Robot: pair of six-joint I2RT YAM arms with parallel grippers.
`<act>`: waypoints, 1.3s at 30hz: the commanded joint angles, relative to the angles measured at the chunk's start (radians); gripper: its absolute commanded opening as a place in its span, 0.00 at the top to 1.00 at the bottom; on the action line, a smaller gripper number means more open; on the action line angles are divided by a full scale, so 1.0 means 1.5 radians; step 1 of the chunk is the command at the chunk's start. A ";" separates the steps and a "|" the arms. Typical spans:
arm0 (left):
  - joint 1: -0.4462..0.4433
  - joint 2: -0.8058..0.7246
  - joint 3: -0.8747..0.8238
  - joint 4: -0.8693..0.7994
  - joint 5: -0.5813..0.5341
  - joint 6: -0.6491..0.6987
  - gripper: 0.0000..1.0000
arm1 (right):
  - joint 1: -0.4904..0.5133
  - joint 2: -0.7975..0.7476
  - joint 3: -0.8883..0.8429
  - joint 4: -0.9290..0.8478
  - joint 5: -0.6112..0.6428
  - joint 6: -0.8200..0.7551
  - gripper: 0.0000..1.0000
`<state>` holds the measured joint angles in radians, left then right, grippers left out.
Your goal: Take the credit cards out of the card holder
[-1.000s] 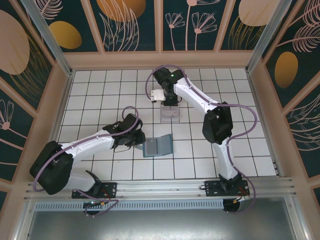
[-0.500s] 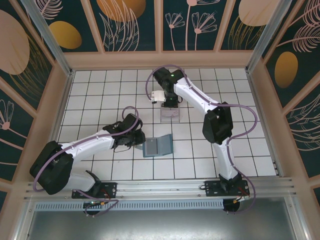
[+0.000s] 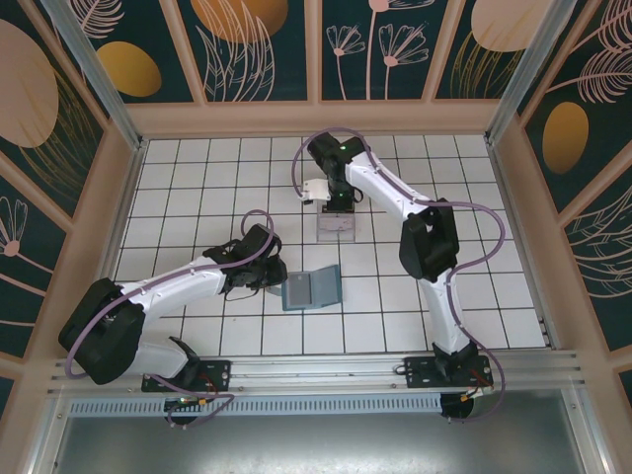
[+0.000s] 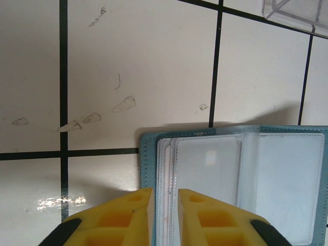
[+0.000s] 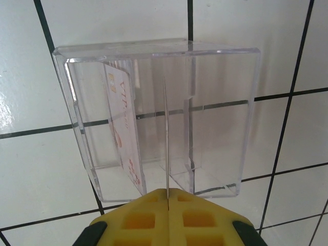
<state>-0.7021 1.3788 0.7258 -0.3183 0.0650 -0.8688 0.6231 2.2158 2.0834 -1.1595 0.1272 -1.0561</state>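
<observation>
On the left side of the white tiled table (image 3: 197, 197), my left gripper (image 4: 164, 193) sits at the 9 o'clock edge of the teal soft folding card holder (image 4: 233, 184), which lies open and flat near the middle of the table. My yellow fingers (image 4: 128, 215) are drawn close together. The edge of the holder's clear plastic sleeves runs into the narrow gap between them, so I judge that I am pinching the card holder to steady it. The sleeves look pale and glossy, and I cannot tell whether any card is left inside them.

At about 12 o'clock from the card holder, apart from it, stands the clear rectangular plastic tray (image 5: 215, 49). Inside it, a pale card with pinkish-orange print (image 5: 123, 128) leans on edge against the wall at 9 o'clock in my right wrist view. Just beside it, toward the middle of the tray, a thin card seen edge-on (image 5: 165, 133) stands upright. My right gripper (image 5: 167, 190) is clenched on its near end, both yellow fingers pressed flat against it.

I judge the task nearly done. One card is out and deposited. The second is out of the card holder and held down inside the tray, not yet let go. What is left is to release it and to check the sleeves for more.
</observation>
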 commanded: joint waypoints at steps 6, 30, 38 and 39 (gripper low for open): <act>0.002 -0.011 -0.008 -0.012 -0.014 -0.003 0.78 | -0.003 0.026 0.004 -0.017 -0.032 -0.004 1.00; 0.002 -0.004 -0.007 -0.009 -0.018 -0.003 0.78 | -0.011 0.055 0.011 0.015 -0.011 -0.020 0.92; 0.002 0.002 -0.004 -0.008 -0.017 -0.001 0.78 | -0.014 0.046 0.023 0.047 0.024 -0.020 0.75; 0.002 0.003 -0.002 -0.008 -0.017 0.000 0.79 | -0.014 0.044 0.024 0.051 0.028 -0.020 0.75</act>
<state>-0.7021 1.3788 0.7208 -0.3183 0.0570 -0.8688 0.6083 2.2807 2.0865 -1.1004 0.1341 -1.0752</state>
